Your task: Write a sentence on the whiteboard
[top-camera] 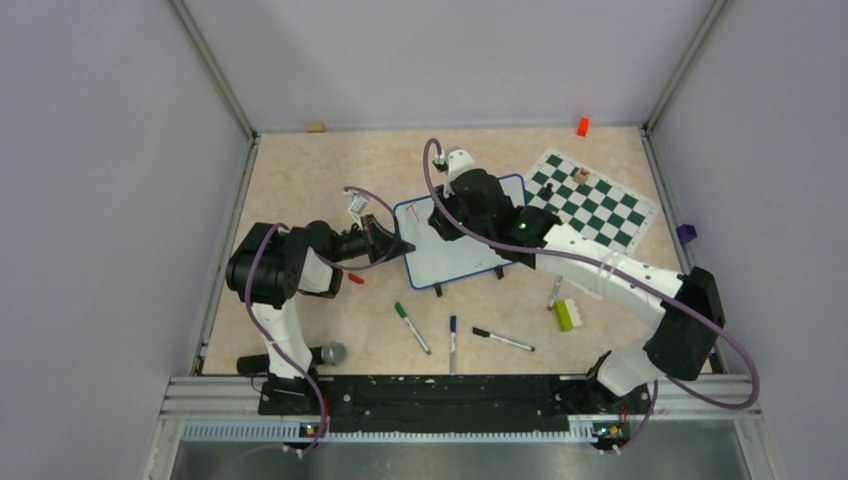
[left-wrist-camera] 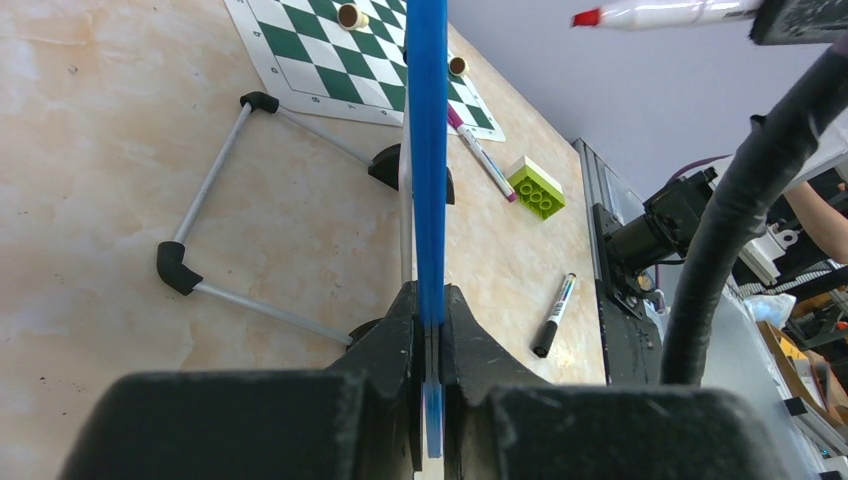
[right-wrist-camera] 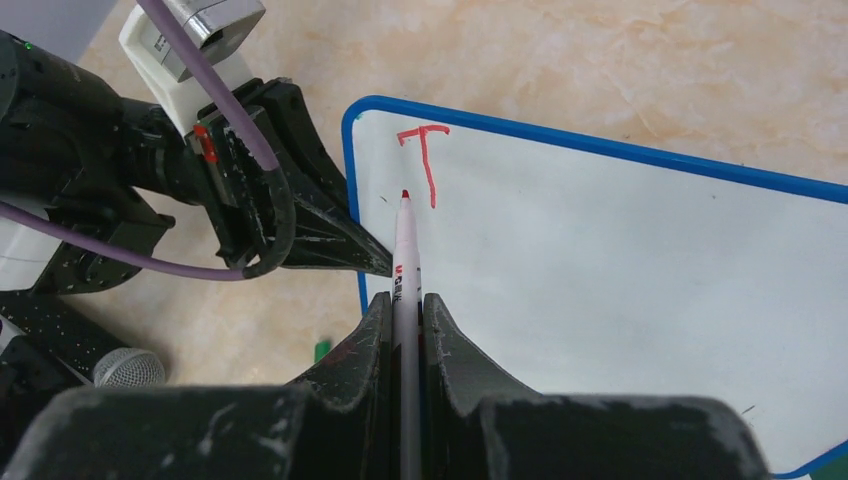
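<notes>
The small rectangular white whiteboard (top-camera: 462,252) with its thin blue frame stands mid-table, propped on black feet and a thin wire stand. Its long axis runs left to right across the table, the right end a little farther from my bases. My left gripper (top-camera: 404,246) is clamped on the board's left edge. From that wrist the frame shows edge-on, running straight away from my fingers (left-wrist-camera: 395,335). My right gripper (right-wrist-camera: 405,320) is closed around a white-barrelled red marker (right-wrist-camera: 406,255), whose long axis points away from my fingers towards the board's upper left corner. Its bare red tip sits just below and left of a red letter T (right-wrist-camera: 427,160), the only writing on the board; I cannot tell whether the tip touches the surface. The table (top-camera: 300,170) is beige with a marbled pattern, and pale lilac walls (top-camera: 100,150) close it in on three sides. A green-and-white chequered chess mat (top-camera: 592,205) lies just right of the board. A lime-green toy brick (top-camera: 565,315), three loose markers (top-camera: 411,327) and a grey-headed microphone (top-camera: 332,353) lie nearer my bases.
</notes>
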Action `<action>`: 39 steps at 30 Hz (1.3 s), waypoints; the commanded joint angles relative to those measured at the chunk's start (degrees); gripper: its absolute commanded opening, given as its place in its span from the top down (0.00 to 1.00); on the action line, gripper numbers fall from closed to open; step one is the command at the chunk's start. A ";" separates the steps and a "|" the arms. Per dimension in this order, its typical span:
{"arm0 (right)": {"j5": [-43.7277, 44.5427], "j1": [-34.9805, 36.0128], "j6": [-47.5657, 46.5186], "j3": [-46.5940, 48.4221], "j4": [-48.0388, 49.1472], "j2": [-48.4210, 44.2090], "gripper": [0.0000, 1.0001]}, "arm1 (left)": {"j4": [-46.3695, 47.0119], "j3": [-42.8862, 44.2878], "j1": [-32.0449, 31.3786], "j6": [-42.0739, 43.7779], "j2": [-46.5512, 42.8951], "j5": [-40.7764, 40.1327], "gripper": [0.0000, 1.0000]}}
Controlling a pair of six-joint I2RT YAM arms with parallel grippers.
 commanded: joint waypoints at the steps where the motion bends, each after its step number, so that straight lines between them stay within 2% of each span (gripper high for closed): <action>1: 1.08 0.03 -1.38 -4.62 7.35 -5.78 1.00 | 5.40 0.00 -0.47 2.94 -0.45 4.04 1.00; 4: -0.95 -0.16 -4.26 -5.56 7.46 -6.58 1.00 | 5.40 0.00 -0.50 2.98 -0.68 3.93 1.00; 16: 2.32 -0.13 -6.72 -3.66 6.03 -3.27 1.00 | 5.40 -0.12 -0.52 2.95 -0.65 3.96 1.00; 39: 3.50 -0.15 -7.10 -0.88 6.71 0.44 1.00 | 5.40 -0.09 -0.52 2.96 -0.35 3.94 1.00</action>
